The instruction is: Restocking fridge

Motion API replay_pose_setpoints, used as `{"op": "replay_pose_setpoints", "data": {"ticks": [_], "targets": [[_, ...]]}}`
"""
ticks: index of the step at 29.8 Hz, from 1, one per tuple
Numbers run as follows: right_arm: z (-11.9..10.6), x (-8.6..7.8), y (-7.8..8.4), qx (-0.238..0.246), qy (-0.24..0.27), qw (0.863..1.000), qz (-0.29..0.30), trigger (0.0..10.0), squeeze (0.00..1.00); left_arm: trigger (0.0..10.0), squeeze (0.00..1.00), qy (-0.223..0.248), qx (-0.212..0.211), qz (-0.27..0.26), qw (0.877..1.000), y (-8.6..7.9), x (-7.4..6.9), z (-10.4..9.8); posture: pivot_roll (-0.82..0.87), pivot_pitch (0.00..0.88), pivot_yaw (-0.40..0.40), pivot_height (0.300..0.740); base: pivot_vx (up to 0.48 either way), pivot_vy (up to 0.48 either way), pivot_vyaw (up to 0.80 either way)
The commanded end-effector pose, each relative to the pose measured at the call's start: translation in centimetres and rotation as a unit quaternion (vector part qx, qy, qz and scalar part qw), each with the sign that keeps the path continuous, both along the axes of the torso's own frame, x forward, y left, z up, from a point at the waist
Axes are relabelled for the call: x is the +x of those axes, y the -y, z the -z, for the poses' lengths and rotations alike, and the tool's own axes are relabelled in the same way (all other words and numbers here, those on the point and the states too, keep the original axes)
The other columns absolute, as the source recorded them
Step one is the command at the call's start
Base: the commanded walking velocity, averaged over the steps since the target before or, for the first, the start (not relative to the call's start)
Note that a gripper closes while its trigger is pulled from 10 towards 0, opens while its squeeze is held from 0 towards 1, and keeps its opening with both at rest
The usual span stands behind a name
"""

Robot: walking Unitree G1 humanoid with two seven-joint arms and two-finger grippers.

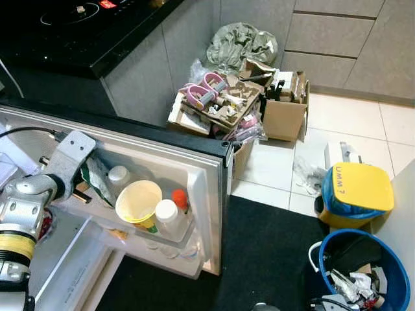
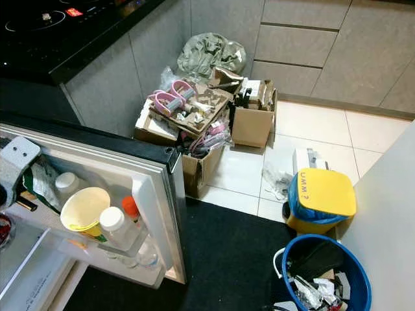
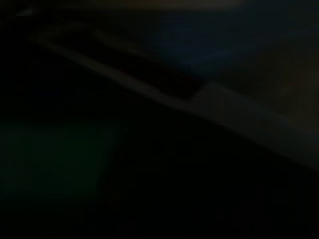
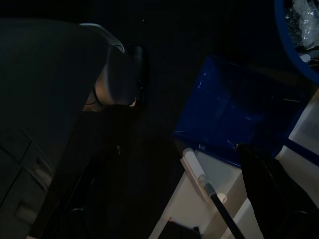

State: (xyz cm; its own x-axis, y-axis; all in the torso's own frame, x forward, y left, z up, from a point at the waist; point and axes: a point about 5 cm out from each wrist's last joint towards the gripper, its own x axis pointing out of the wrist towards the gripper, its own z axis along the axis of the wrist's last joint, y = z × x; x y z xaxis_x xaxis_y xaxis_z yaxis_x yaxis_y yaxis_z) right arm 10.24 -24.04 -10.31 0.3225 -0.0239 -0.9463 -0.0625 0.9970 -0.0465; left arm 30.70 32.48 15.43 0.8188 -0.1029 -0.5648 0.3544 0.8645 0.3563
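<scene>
The fridge door (image 1: 194, 162) stood swung wide, its inner shelf facing up toward the robot's head, and that shelf was already crowded. A yellow cup (image 1: 138, 202) sat mouth-up in the middle of it, tucked there so the rail would keep it from tipping. Just beside it stood a clear bottle with a white cap (image 1: 170, 219), and touching behind that a smaller one with an orange cap (image 1: 179, 198). A white-lidded jar (image 1: 118, 175) sat further back, next to a crumpled green-and-white packet (image 1: 97, 180).

The left arm (image 1: 45, 184) reached in from the lower left, its silver wrist bent toward the door shelf near the packet. Judging by that reach, it was working at the shelf, but its fingers were mostly out of sight, with just a dark tip showing past the bracket, so I couldn't tell if they were spread, pinched or carrying anything. Its wrist camera gave almost nothing: darkness and one pale slanting edge (image 3: 234, 112).

The right arm hung idle. Its wrist view was dim, showing a blue dustpan (image 4: 234, 119), a white-handled stick (image 4: 199, 174) and a dark finger (image 4: 264, 184) at the edge; open or closed, I couldn't say.

On the floor, well apart from the fridge, lay a heap of cardboard boxes (image 1: 279, 113), a yellow-lidded bin (image 1: 356, 194) and a blue bucket (image 1: 389, 272) of rubbish. The fridge's inside was cut off at the frame's left.
</scene>
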Motion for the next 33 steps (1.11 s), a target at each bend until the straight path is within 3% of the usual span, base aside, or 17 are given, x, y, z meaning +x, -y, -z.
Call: {"op": "replay_pose_setpoints", "data": {"ticks": [1, 9, 19, 21, 33], "targets": [[0.0, -0.2, 0.1, -0.002, -0.001, 1.0, -0.004, 10.0, 0.0, 10.0, 0.0, -0.047, -0.036, 0.018, 0.998, 1.2, -0.6, 2.3, -0.1, 0.138, 0.031, 0.74, 0.0, 0.0, 0.0], [0.0, 0.0, 0.1, -0.003, 0.001, 1.0, -0.006, 10.0, 0.0, 10.0, 0.0, -0.043, -0.075, 0.011, 0.996, 1.4, -0.5, 1.8, -0.1, 0.132, 0.029, 0.74, 0.0, 0.0, 0.0], [-0.1, 0.1, 0.0, -0.002, 0.002, 1.0, -0.008, 10.0, 0.0, 10.0, 0.0, -0.03, -0.061, -0.03, 0.997, 0.3, -0.5, 1.4, -0.1, 0.13, 0.03, 0.74, 0.0, 0.0, 0.0], [-0.1, 0.2, -0.1, -0.001, 0.003, 1.0, -0.009, 10.0, 0.0, 10.0, 0.0, -0.017, -0.059, -0.07, 0.996, -0.7, -0.4, 1.1, -0.1, 0.129, 0.029, 0.74, 0.0, 0.0, 0.0], [-0.2, 0.7, 0.0, -0.003, 0.006, 1.0, -0.013, 10.0, 0.0, 10.0, 0.0, -0.004, -0.066, -0.103, 0.992, -1.4, -0.2, 1.1, -0.1, 0.116, 0.023, 0.74, 0.0, 0.0, 0.0]]}}
